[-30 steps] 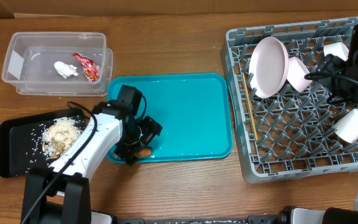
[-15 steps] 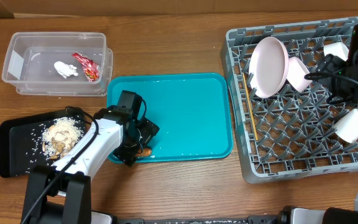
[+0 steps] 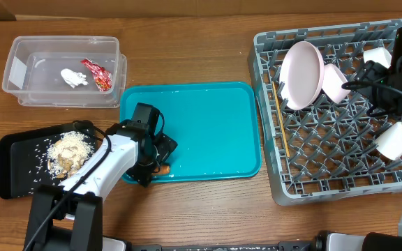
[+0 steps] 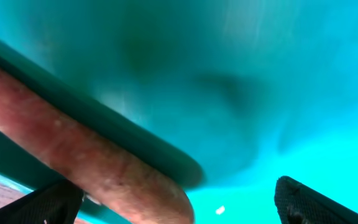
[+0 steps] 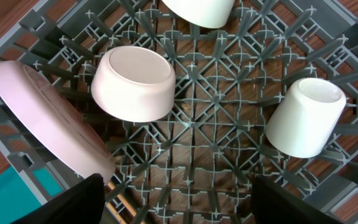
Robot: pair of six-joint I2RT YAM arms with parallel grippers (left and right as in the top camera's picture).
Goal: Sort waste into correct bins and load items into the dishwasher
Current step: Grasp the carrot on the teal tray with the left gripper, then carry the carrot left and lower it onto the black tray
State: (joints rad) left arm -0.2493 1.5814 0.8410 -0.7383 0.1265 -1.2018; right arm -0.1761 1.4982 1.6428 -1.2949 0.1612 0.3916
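Note:
The small orange carrot (image 3: 161, 169) lies in the near left corner of the teal tray (image 3: 215, 111). My left gripper (image 3: 153, 157) is open and low over it. In the left wrist view the carrot (image 4: 92, 162) lies between the spread fingers (image 4: 182, 208), nearer the left one. My right gripper (image 5: 191, 205) is open and empty above the grey dish rack (image 3: 326, 178). The rack holds a pale pink plate (image 3: 302, 74), a bowl (image 3: 335, 82), a small cup (image 3: 376, 56), another bowl (image 3: 391, 139) and chopsticks (image 3: 280, 111).
The clear tub (image 3: 19, 70) at the back left holds the white napkin (image 3: 73, 77) and red wrapper (image 3: 98, 74). The black tray (image 3: 12, 167) at the front left holds rice scraps (image 3: 65, 152). The right arm (image 3: 400, 77) hangs over the rack's right side.
My left gripper has dropped slightly toward the carrot at the tray's near left corner. The right arm has not moved.

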